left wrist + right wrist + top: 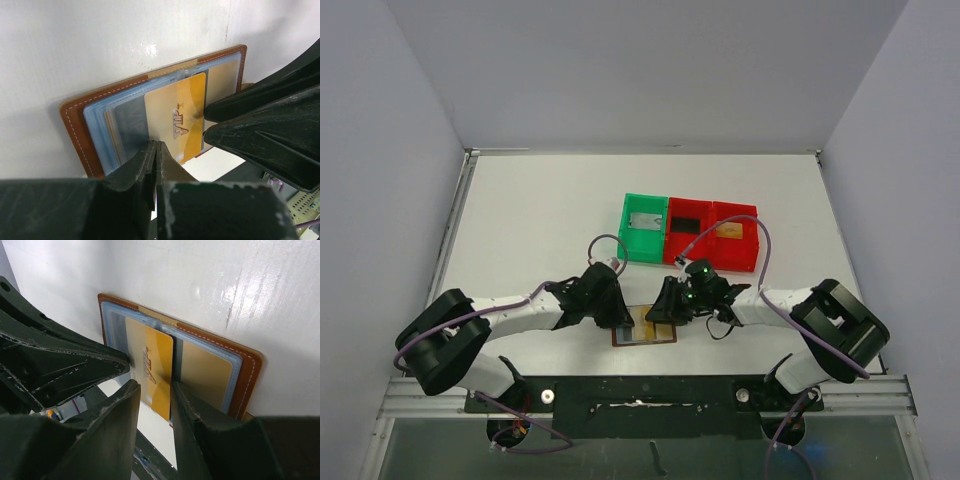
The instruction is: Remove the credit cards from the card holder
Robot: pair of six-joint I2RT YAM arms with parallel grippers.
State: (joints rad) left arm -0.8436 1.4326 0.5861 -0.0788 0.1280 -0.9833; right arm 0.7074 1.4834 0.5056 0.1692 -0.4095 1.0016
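The card holder, an open brown wallet with grey-blue sleeves, lies flat at the table's near edge. A golden-orange credit card marked VIP sticks partway out of its sleeve toward the wallet's middle. My left gripper is shut, its tips resting at that card's left edge. My right gripper stands open around the card's protruding end, its right finger against the card's edge. In the top view both grippers meet over the wallet, left and right.
Behind the wallet stand a green tray holding a pale grey card and a red tray with a black card and a golden-tan one. Grey walls enclose the table on three sides.
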